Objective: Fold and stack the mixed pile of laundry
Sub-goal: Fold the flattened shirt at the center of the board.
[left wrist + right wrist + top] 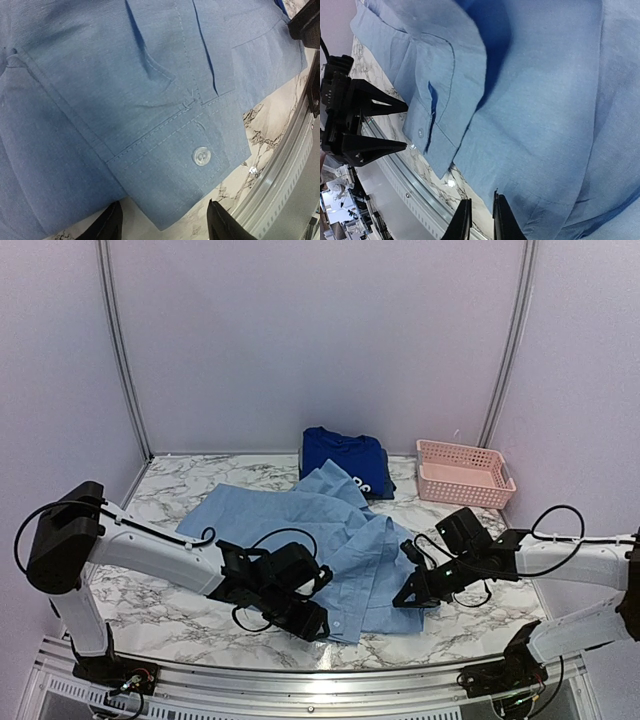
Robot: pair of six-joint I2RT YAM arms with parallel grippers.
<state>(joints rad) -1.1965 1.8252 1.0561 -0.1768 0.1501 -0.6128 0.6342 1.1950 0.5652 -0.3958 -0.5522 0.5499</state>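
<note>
A light-blue collared shirt [330,535] lies spread across the middle of the marble table [150,605]. A royal-blue T-shirt [343,453] lies folded behind it. My left gripper [318,625] [165,226] is low at the shirt's near corner and open. The buttoned cuff [202,156] has its corner between the two fingers [112,225]. My right gripper [408,598] [482,219] sits at the shirt's right hem [535,200]. Its fingers [462,222] are a narrow slit apart with table showing through, and one finger overlaps the hem edge. Whether cloth is pinched does not show.
A pink lattice basket [463,472] stands at the back right next to the T-shirt. A metal rail [300,668] [285,170] runs along the near table edge, close below both grippers. Pale walls close in the back and sides.
</note>
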